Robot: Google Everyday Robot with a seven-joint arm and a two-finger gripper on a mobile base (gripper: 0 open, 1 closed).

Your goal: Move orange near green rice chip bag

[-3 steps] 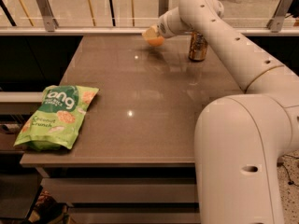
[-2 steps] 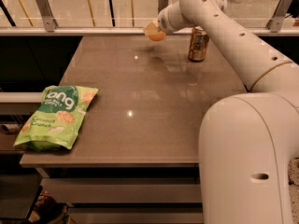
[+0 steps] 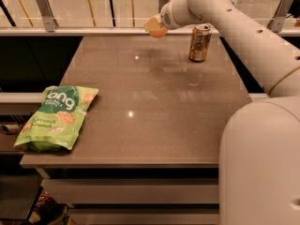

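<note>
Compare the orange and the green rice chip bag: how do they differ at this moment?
Size: the orange is small and round; the green rice chip bag is far bigger and pillow-shaped. State: the orange is held in the gripper above the far edge of the table; the bag lies flat at its near left corner. Surface: the orange is plain, the bag printed with lettering.
</note>
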